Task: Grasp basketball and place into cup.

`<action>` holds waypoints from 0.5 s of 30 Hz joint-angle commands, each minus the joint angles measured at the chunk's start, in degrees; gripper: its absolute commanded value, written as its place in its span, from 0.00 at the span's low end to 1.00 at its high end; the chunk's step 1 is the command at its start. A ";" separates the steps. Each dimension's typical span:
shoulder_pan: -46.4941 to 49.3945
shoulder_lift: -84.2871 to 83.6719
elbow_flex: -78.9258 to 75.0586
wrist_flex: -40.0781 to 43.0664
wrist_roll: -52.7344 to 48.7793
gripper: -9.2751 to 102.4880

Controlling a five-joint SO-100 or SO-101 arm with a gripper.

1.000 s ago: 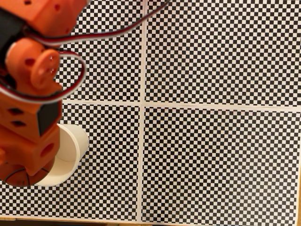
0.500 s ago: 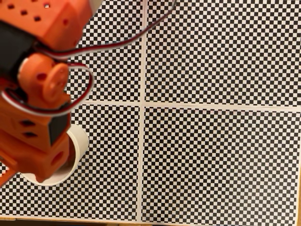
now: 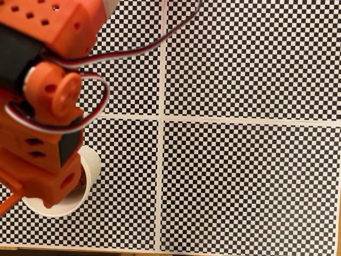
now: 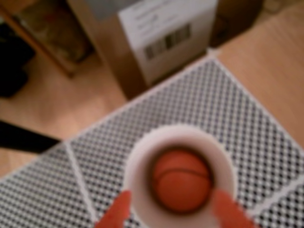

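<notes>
- Wrist view: two blurred orange fingers (image 4: 114, 213) of the pincer (image 4: 173, 213) stand apart, one each side of the cup's near rim, holding nothing.
- The basketball (image 4: 181, 180) lies inside the cup (image 4: 137, 161), black seam curving across its top.
- The cup stands upright, mouth up, on the checkered table (image 4: 247, 114).
- Behind the table's edge, a box label (image 4: 166, 33) carries a barcode; its text is unreadable.
- Fixed view: the cup (image 3: 91, 165) sits near the table's (image 3: 250, 176) bottom-left corner, under the orange arm (image 3: 42, 106).

Wrist view: the basketball (image 4: 181, 180) lies inside the cup (image 4: 137, 164), which stands on the worktop (image 4: 228, 109); a box (image 4: 161, 33) stands on the floor behind it. Fixed view: the cup (image 3: 88, 165) sits at lower left, beneath the arm (image 3: 42, 106).
</notes>
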 commanded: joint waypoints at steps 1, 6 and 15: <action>0.97 3.87 -2.64 2.90 -0.79 0.08; 1.14 7.82 -2.11 8.09 -2.72 0.08; 1.14 23.03 8.79 7.56 -6.59 0.08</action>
